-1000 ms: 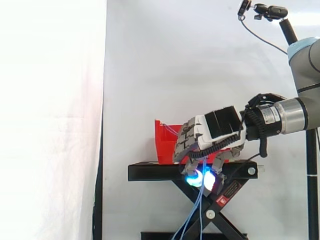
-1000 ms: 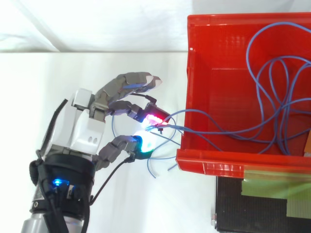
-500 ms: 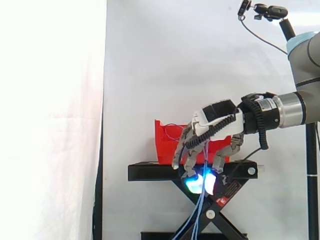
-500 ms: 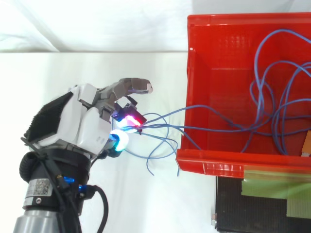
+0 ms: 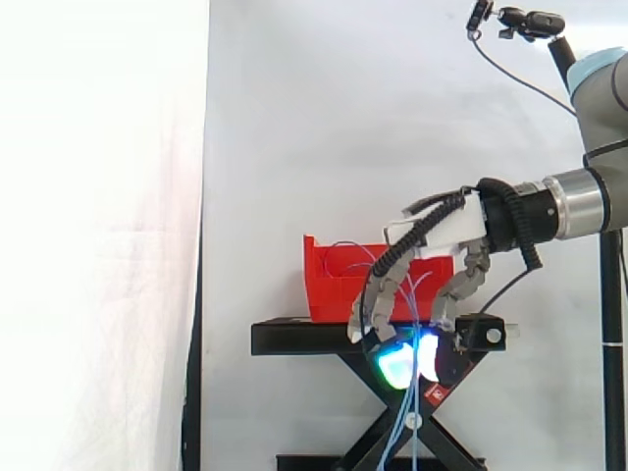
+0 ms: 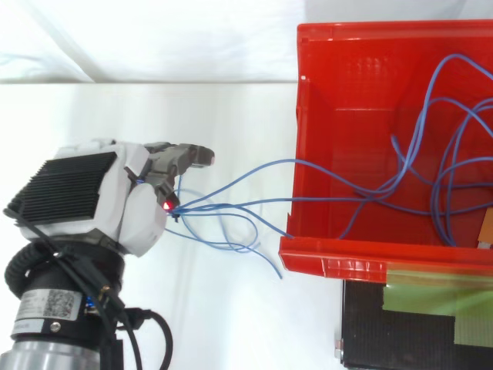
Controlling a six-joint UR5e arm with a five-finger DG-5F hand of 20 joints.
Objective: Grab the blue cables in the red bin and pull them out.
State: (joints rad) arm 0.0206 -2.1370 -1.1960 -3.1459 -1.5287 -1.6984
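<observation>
A: The robot hand point(image 6: 115, 202) is curling its fingers round a bunch of the blue cables point(image 6: 231, 206), pinching them just beside the red bin point(image 6: 331, 266), outside its wall

B: So the pull-out step is under way, I'm judging?

A: Yes, but it's only getting partway. The strands are running from the pinch over the rim, and several loops are lying inside the bin. In the side view loose ends are hanging below the glowing fingertips point(image 5: 394, 365), past the black stand point(image 5: 294, 339)

B: What is the next move asking for?

A: I'm thinking of drawing the robot hand further from the bin and upward, so the loops are lifting over the rim rather than dragging against it

B: Anything getting in the way?

A: The rim itself is looking like the likely snag, and the light bin may be sliding along with the pull. The white curtain point(image 5: 98, 235) and a camera on a pole point(image 5: 530, 22) are standing well apart
</observation>
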